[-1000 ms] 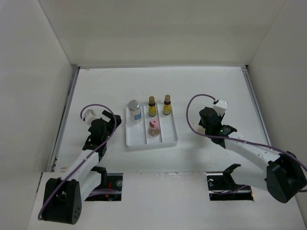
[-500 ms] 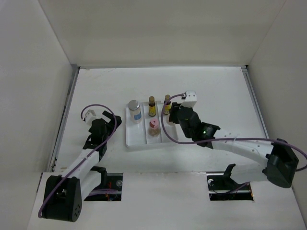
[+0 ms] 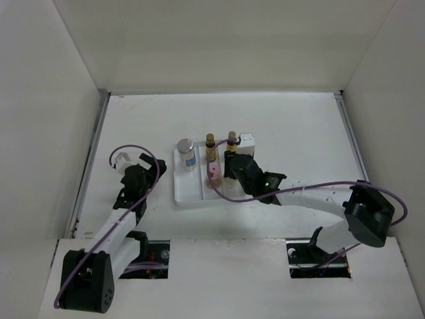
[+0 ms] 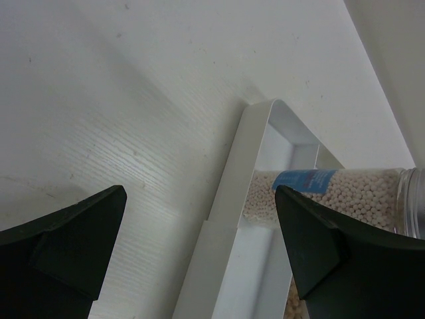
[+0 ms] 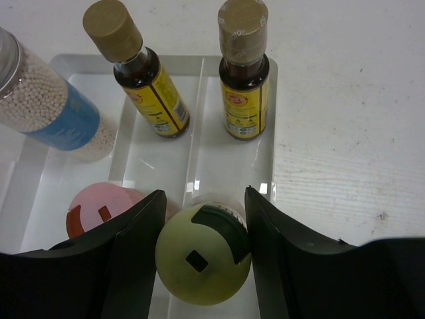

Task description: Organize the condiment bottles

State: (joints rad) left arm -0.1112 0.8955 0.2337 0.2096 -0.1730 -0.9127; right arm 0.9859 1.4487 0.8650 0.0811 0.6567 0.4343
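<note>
The white tray (image 3: 178, 196) holds the clear silver-capped bottle (image 3: 186, 151), two slim brown bottles (image 3: 210, 147) (image 3: 232, 143) and the pink bottle (image 3: 214, 174). My right gripper (image 3: 230, 174) is over the tray's right compartment. In the right wrist view it (image 5: 202, 246) is shut on the cream bottle (image 5: 199, 262), upright, in front of a brown bottle (image 5: 244, 100) and beside the pink bottle (image 5: 99, 209). The cream bottle is hidden in the top view. My left gripper (image 3: 149, 169) is open and empty left of the tray, facing the clear bottle (image 4: 332, 193).
The tray's left rim (image 4: 232, 173) lies beyond my left fingers. Bare white table surrounds the tray. White walls enclose the table at the left, back and right.
My right arm has swung left from the right side of the table to over the tray's right compartment. The left arm has barely moved.
</note>
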